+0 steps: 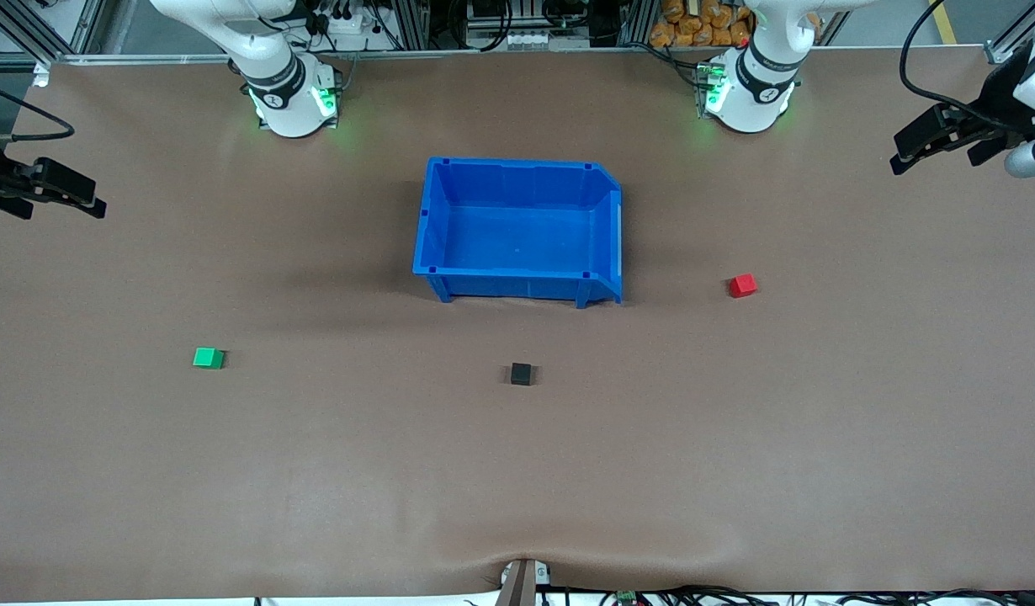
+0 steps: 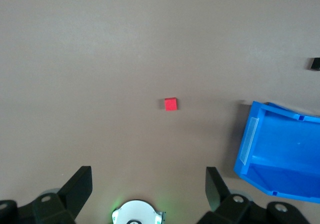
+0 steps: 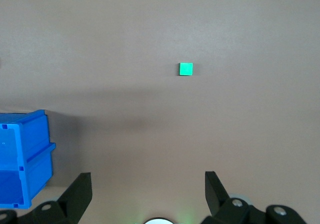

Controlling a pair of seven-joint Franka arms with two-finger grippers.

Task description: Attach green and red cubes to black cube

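A: Starting at the right arm's end of the table: right gripper (image 1: 59, 195) up high at the edge, jaws spread wide, nothing pinched. Waiting, by the look of it.

B: Then green cube (image 1: 208, 358), alone on the brown table (image 1: 315, 471), well apart from everything. Seen above and right of centre in the right wrist view (image 3: 186, 69).

A: Middle now: blue bin (image 1: 517, 227), empty. Black cube (image 1: 522, 374) nearer the front camera than the bin, sitting flat.

B: Onward to red cube (image 1: 742, 285), beside the bin toward the left arm's end. Centred between the fingers in the left wrist view (image 2: 170, 104).

A: Last, left gripper (image 1: 938, 139), up at the table's edge too, jaws equally wide, holding nothing.

B: Risks from here?

A: Tiny cubes, so an off-centre pinch could flick one away. Could also shove the black cube aside when pressing a coloured one against it, unless steadied. Might clip the bin wall on the red cube's way across.
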